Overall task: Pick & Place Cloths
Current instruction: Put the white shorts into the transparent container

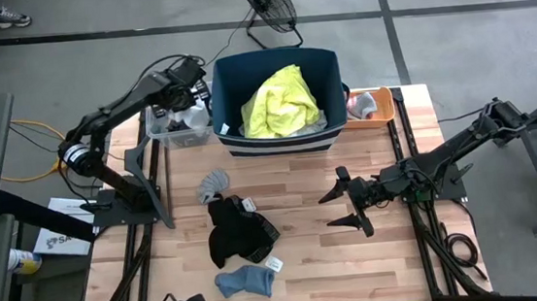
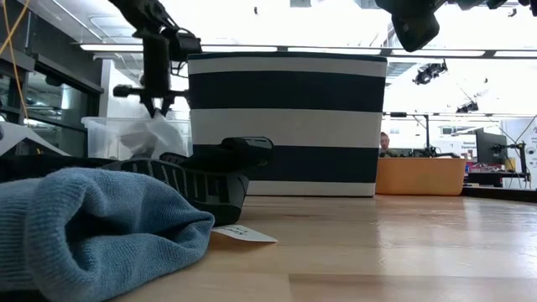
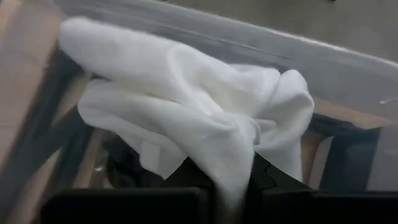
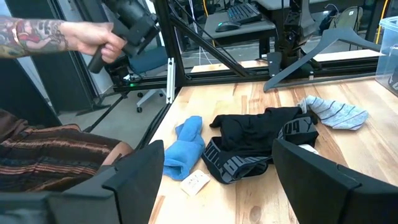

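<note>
Left wrist view shows the left claw [image 3: 230, 193] clamped on a white cloth [image 3: 186, 118] over the clear bin [image 1: 177, 131]; next it needs dropping into that bin. Right claw [image 1: 351, 207] hangs open above the tabletop [image 1: 356, 260].

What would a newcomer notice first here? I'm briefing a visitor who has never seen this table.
The navy tub at the far edge, with a neon yellow shirt in it. Beside it, the left gripper holds a white cloth over a clear bin. The right gripper waits open near black shorts.
</note>
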Tool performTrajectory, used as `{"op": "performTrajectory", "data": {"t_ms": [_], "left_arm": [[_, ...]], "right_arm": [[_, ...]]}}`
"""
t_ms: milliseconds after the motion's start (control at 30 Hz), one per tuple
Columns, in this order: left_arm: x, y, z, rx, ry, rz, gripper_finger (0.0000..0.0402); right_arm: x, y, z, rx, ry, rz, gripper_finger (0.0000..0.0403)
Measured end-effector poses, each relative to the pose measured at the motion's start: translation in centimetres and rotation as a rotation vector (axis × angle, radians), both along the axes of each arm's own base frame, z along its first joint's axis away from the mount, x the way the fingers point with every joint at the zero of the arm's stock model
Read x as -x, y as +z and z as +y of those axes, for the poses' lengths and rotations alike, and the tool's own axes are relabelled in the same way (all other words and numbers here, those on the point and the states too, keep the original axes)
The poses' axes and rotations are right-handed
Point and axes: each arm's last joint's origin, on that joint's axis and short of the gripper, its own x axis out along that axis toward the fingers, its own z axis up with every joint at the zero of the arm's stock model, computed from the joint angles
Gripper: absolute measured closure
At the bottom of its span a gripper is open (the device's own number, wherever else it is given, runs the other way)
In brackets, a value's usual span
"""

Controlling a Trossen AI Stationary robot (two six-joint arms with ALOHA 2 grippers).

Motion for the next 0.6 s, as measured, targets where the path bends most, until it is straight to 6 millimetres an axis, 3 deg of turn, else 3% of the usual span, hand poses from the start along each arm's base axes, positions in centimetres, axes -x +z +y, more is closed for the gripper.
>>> {"op": "performTrajectory", "data": {"t_ms": [333, 600], "left_arm": [[0.3, -5.2, -0.3, 0.032, 0.044, -0.066, 0.0378], [1.7, -7.6, 0.5, 0.036, 0.088, -0.158, 0.0379]], "right_arm": [[0.0, 0.0, 0.0, 0.0, 0.0, 0.0, 0.0111], [0.0, 0.0, 0.0, 0.0, 0.0, 0.0, 0.0111]]}}
